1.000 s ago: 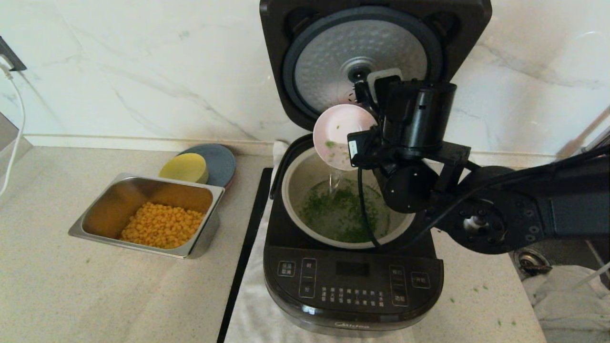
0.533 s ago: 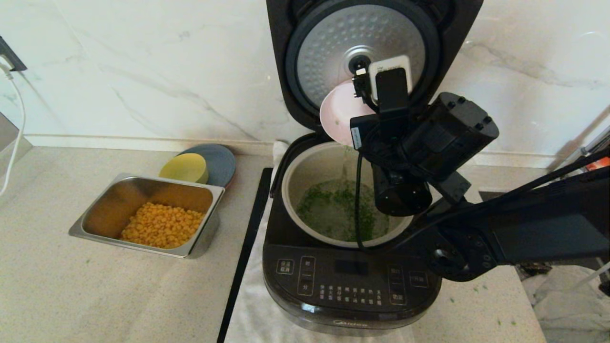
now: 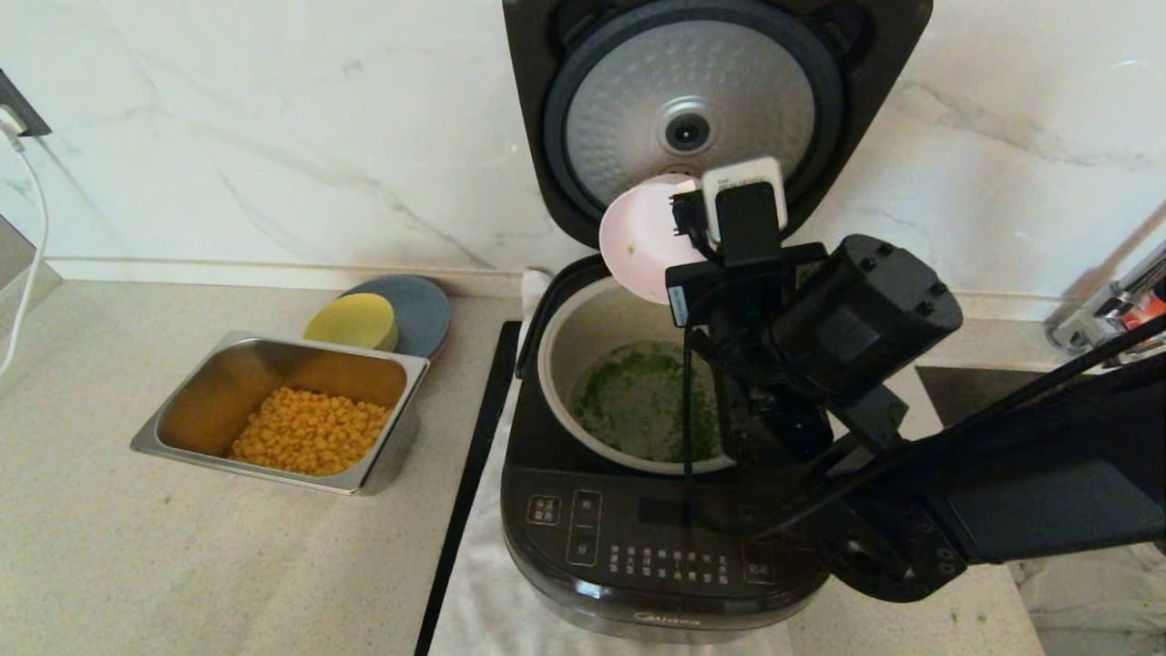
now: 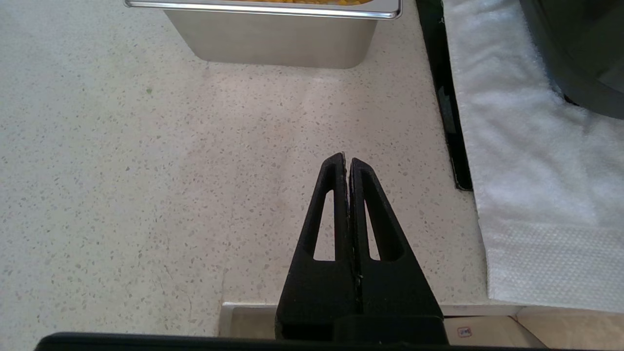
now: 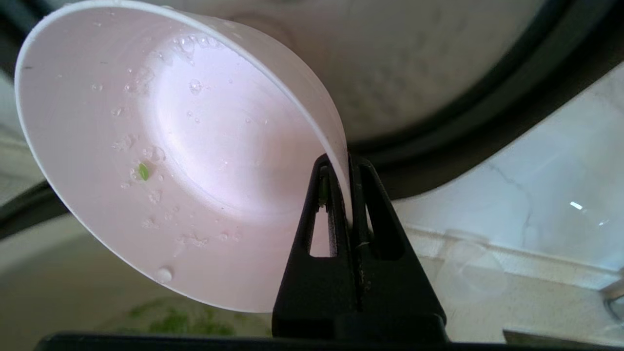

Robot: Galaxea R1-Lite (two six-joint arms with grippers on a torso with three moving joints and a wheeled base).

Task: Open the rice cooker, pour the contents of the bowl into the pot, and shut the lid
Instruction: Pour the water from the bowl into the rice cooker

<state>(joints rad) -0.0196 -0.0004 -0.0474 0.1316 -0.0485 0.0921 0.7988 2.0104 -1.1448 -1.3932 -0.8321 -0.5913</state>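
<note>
The bowl (image 3: 642,239) hangs tipped on its side above the back rim of the pot (image 3: 583,364), just in front of the open lid (image 3: 692,118). The right gripper (image 5: 341,190) pinches the bowl's rim. Green bits (image 3: 638,401) lie in the pot inside the one rice cooker (image 3: 656,547). Its white writing is too small to read. One steel tray (image 3: 401,428) of corn (image 3: 310,428) sits well to the left, with bare counter (image 3: 137,556) in front. The left gripper (image 4: 347,165) is pressed together over the counter.

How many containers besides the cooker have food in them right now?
1: the steel tray of corn, left of the rice cooker. The tipped bowl, pinched by the right gripper, holds only droplets and a stray green bit.
</note>
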